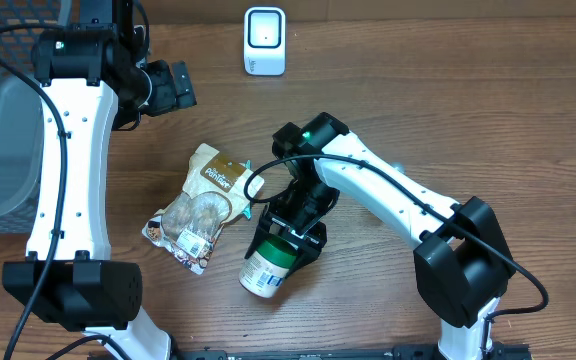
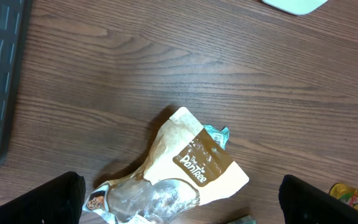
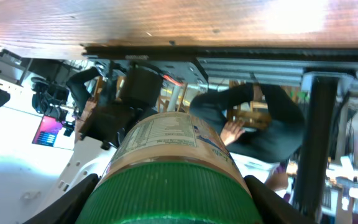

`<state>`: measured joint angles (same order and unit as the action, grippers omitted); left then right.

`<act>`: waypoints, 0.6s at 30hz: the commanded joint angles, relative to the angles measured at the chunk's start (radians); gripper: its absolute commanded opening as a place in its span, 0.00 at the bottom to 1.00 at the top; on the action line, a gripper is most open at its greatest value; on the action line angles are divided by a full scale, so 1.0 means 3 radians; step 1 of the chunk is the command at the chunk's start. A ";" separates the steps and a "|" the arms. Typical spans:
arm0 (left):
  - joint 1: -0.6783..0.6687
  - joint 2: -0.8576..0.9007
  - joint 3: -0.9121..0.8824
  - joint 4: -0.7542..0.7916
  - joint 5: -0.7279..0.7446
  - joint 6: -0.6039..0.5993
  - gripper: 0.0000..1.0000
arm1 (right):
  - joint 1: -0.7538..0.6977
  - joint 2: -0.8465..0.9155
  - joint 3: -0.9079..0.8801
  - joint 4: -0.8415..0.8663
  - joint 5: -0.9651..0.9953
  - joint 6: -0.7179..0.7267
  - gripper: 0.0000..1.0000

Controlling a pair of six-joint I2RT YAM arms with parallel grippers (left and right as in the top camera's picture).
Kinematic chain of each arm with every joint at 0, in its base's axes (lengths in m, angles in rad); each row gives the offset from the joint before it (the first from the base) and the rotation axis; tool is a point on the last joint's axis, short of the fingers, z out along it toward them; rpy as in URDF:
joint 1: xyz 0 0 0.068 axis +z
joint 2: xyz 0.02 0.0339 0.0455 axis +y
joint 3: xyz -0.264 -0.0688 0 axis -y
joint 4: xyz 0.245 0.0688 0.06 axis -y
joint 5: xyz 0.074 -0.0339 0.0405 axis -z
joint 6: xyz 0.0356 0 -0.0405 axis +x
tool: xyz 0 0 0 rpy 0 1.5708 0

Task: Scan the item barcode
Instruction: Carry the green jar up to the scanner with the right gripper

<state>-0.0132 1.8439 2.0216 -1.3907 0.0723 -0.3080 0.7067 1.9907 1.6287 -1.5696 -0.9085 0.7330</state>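
Right arm: the right gripper [image 1: 288,236] was closed on the jar [image 1: 265,272], one finger on each side just behind the green lid [image 3: 173,190]. The jar lay tilted, lid toward the wrist and base pointing to the near edge of the table [image 1: 448,110]. Whether it rested on the table or hung clear of it could not be told from the overhead view. In the right wrist view the jar filled the gap between the fingers [image 3: 73,200], and a panel of fine print showed on its label (too small to read; no barcode could be made out).

Left arm: the left gripper [image 1: 180,87] stood at full spread and held nothing. It hovered over bare wood at the far left of the table, above and apart from the bag [image 1: 203,205]. Both of its fingers [image 2: 48,200] showed at the bottom corners of the left wrist view, with the bag between them further down.

Position of items: the jar sat near the middle of the near half of the table, just right of the bag. The scanner [image 1: 265,40] stood upright at the far edge, well apart from the jar. A grey bin [image 1: 3,150] sat at the left edge.
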 commanded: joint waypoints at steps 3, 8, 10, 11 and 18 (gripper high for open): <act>0.0000 0.0000 0.0008 0.0001 0.0019 -0.0023 1.00 | -0.0001 -0.0141 0.0083 0.0327 0.0117 -0.0004 0.42; 0.0000 0.0000 0.0008 0.0001 0.0020 -0.0023 1.00 | -0.0001 -0.0141 0.0083 0.0884 0.1314 -0.0004 0.29; 0.0000 0.0000 0.0008 0.0001 0.0019 -0.0022 1.00 | -0.0001 -0.0141 0.0083 0.1095 0.1844 -0.0006 0.29; 0.0000 0.0000 0.0008 0.0001 0.0019 -0.0023 1.00 | -0.0001 -0.0141 0.0083 0.1144 0.2049 -0.0011 0.40; 0.0000 0.0000 0.0008 0.0001 0.0020 -0.0022 1.00 | -0.0076 -0.0144 0.0239 0.1778 0.2429 -0.0992 0.35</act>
<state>-0.0132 1.8439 2.0216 -1.3907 0.0723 -0.3080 0.6979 1.9907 1.6413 -1.0599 -0.2588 0.5705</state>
